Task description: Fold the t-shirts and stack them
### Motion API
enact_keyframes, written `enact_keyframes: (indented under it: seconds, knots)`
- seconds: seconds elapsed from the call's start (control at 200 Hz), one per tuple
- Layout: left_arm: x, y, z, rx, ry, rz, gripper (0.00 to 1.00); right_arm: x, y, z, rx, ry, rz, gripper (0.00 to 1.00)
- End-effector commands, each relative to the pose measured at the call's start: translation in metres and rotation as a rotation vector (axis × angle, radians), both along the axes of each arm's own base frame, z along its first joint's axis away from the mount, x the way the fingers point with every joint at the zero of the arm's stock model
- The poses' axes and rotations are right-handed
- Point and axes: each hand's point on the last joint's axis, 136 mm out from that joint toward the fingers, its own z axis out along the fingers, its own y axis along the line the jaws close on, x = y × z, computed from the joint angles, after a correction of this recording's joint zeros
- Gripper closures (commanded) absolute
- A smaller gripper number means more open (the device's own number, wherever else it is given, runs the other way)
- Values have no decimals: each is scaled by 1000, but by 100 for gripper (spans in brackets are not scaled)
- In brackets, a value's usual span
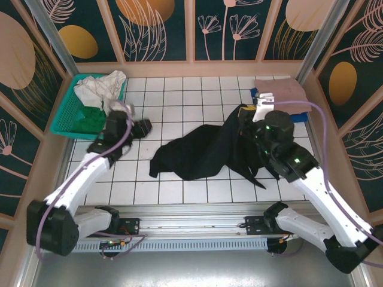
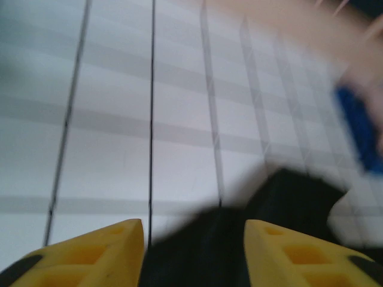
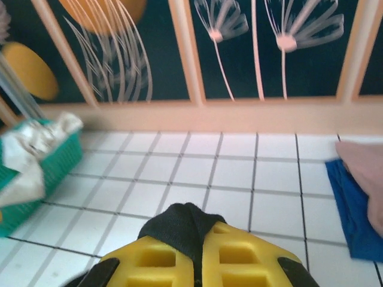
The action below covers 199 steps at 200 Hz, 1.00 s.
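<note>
Two white robot arms reach forward from the near edge of a white tiled counter (image 1: 179, 101) with dark grid lines.

Between the arms, in the middle of the counter, lies one large black cloth t-shirt (image 1: 197, 152), crumpled and partly spread. Its right-hand side is lifted into a ridge.

The right end effector (image 1: 256, 113) holds the top of that ridge. In the right wrist view, its two yellow fingers (image 3: 239, 257) are pressed together with a fold of the black t-shirt (image 3: 179, 218) pinched between them.

The left end effector (image 1: 142, 127) sits left of the black t-shirt and apart from it, above bare tiles. In the blurred left wrist view, the end effector (image 2: 192, 230) has its two yellow fingers (image 2: 108, 245) standing apart, with nothing between them. Black cloth (image 2: 287, 197) lies on the counter beyond.

At the far right corner of the counter, one folded dusty-pink cloth t-shirt (image 1: 280, 89) rests on top of one blue cloth t-shirt (image 1: 254, 94). Only the blue shirt's edge shows beneath the pink.

At the far left corner stands one teal plastic mesh basket (image 1: 63, 116). It holds one rumpled white cloth (image 1: 102, 86) that spills over its far rim, and one green cloth (image 1: 90, 116).

That makes three t-shirts in all: one black, one pink and one blue.

Behind the counter stand dark teal wall panels (image 1: 161, 30) with pale flower drawings and peach frames.
</note>
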Motion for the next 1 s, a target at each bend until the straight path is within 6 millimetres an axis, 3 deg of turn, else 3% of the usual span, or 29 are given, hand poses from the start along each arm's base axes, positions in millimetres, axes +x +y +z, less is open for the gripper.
enact_keyframes:
  seconds: [0.0,0.07,0.18,0.36,0.53,0.641,0.661,0.696,0.736,0.776,0.811,0.926,0.991]
  knots:
    - [-16,-38,-15,-78,-2,-99,47,19,-3,-8,60,23,-50,100]
    - [-25,-64,-12,-78,-21,-163,43,30,18,-16,106,63,8,100]
    - [-29,-101,16,-119,-107,-276,37,50,57,-31,169,138,114,100]
    - [-31,-140,34,-168,-188,-413,26,75,118,-54,213,238,247,100]
    - [-31,-181,35,-215,-242,-550,24,94,136,-48,231,231,275,100]
    - [-19,-199,28,-213,-249,-601,24,105,150,-45,251,218,371,100]
    - [-16,-202,24,-205,-241,-602,24,105,155,-43,248,214,414,94]
    - [-9,-207,19,-190,-223,-601,24,103,164,-46,225,217,475,75]
    - [-3,-214,13,-183,-203,-615,25,124,139,-55,214,251,401,61]
    - [0,-218,1,-175,-171,-621,27,135,117,-64,207,294,327,53]
    - [6,-225,4,-181,-169,-624,30,138,99,-68,208,319,288,48]
    - [17,-230,-31,-161,-91,-604,41,120,43,-80,232,340,157,29]
    - [19,-236,-39,-174,-64,-612,50,100,18,-91,222,341,84,26]
